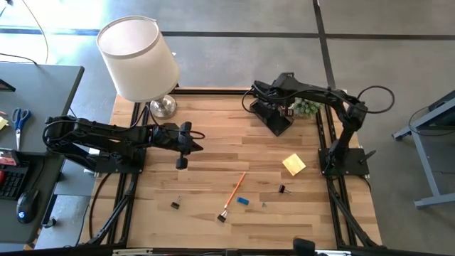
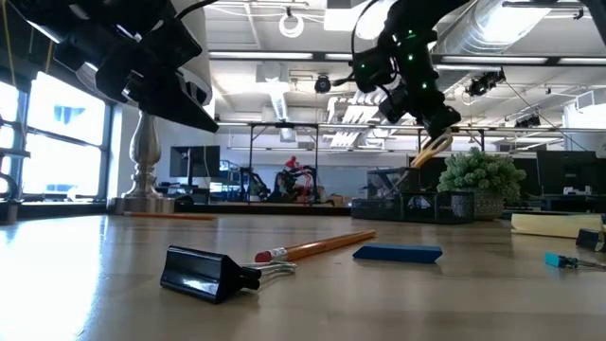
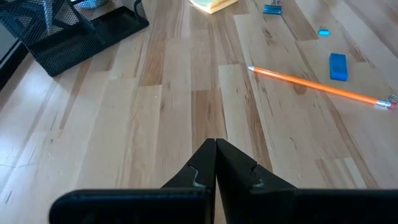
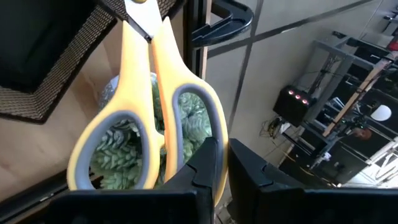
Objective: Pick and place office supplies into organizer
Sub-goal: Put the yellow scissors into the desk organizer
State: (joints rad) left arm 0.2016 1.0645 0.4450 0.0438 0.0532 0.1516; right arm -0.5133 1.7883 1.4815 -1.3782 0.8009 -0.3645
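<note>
Holding the yellow-handled scissors (image 4: 146,118) by one handle loop, my right gripper (image 4: 221,165) sits over the organizer (image 1: 274,117), which I'll use as my landmark at the far right of the table. The jaws are nearly closed, pinching the loop's rim, and the blades point down toward the organizer's mesh.

My worry is the grip. It is a narrow pinch on a curved edge, so I judge the scissors could swing or slip sideways when I let go. If the tips are not inside the upright compartment, they could catch on the mesh wall, tip the light organizer, or drop beside it toward the small green plant (image 1: 307,107) just behind. From the wrist view I cannot tell whether the tips are inside the compartment.

My left gripper (image 3: 216,163) waits well to the left of the organizer, jaws closed on nothing.

Nearer me than the organizer lie the yellow sticky-note pad (image 1: 293,164), the orange pencil (image 1: 235,192), the blue eraser (image 1: 243,201) and black clips (image 1: 175,205), all apart from it.
</note>
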